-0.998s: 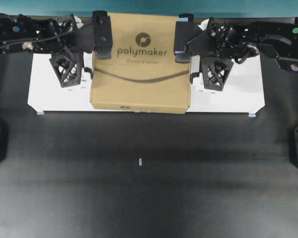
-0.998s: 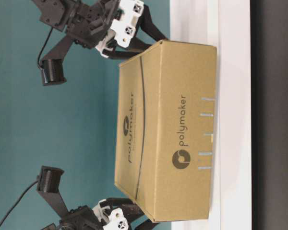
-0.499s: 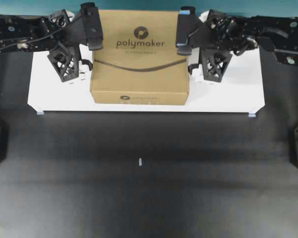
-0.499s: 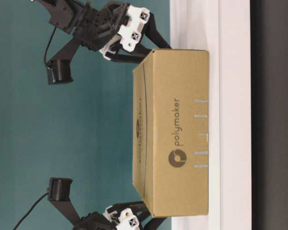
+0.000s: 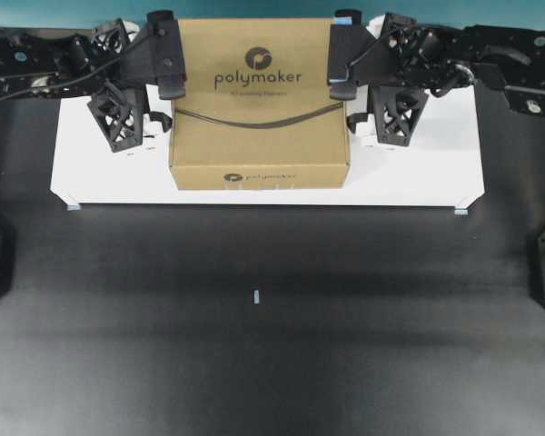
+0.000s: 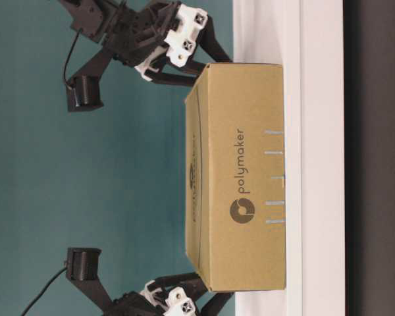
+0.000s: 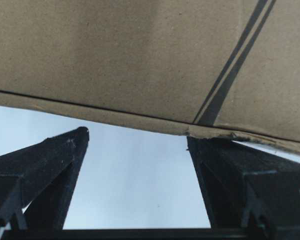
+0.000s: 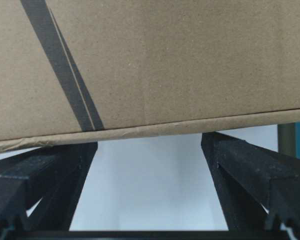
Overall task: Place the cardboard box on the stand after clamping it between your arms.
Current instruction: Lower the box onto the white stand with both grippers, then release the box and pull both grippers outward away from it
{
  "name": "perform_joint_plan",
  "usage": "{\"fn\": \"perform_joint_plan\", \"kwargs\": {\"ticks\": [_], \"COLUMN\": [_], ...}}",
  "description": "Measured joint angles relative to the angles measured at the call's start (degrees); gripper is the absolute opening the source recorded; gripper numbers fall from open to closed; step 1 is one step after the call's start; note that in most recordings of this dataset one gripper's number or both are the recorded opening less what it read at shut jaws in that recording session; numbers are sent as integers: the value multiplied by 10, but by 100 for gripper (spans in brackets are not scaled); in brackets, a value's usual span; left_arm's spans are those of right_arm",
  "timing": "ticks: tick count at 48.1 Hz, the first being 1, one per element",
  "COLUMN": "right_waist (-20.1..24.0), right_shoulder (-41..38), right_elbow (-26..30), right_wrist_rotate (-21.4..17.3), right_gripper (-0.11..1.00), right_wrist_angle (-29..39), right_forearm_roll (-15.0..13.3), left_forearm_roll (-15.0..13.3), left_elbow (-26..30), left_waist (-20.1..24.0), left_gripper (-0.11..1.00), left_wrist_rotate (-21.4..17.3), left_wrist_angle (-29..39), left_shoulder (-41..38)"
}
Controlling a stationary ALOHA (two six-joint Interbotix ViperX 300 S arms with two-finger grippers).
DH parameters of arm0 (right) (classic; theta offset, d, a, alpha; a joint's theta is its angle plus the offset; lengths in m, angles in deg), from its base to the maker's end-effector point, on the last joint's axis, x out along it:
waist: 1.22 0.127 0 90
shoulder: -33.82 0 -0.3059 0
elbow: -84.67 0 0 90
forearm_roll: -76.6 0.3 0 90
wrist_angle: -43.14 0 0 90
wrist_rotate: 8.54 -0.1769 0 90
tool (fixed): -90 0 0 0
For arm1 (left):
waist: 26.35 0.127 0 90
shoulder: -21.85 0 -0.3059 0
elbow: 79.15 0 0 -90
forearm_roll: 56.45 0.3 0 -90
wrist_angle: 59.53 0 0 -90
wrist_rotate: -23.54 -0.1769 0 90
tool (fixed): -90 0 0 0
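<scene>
— Cardboard box (image 5: 259,109) pressed between left gripper (image 5: 168,56) and right gripper (image 5: 341,59), both with jaws spread wide, flanking its far end.

— Resting flat on the stand (image 5: 100,177), centred. Placement looks done; only releasing and backing away left.

— Black table (image 5: 254,345) in front of the box; nothing blocking retreat.

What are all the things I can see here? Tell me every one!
cardboard box: one, brown with dark "polymaker" print, on the stand's middle, toward the back.
stand: one, white with light-blue feet, at the far side of the table.
table: one, black, under everything.
small mark: one, pale, mid-table.
back wall: one, teal, behind the stand.
left end effector: one, black, open, against the box's left side.
right end effector: one, black, open, against the box's right side.
</scene>
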Motion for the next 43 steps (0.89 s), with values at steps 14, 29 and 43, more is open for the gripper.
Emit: {"fn": "perform_joint_plan", "kwargs": {"ticks": [14, 29, 43], "right_waist": [-12, -15, 9], "right_shoulder": [40, 146, 246], "right_elbow": [-40, -90, -154], "right_wrist_rotate": [-1, -55, -154], "right_gripper": [81, 81, 81], "right_wrist_angle": [5, 10, -32], "right_forearm_roll": [0, 1, 2], "left_forearm_roll": [0, 0, 0], "left_elbow": [-33, -110, -180], "left_waist": [21, 19, -60], "left_gripper": [77, 77, 77], "left_wrist_rotate": [-1, 11, 55], "left_wrist_angle": [1, 0, 0], "left_shoulder": [45, 176, 367]}}
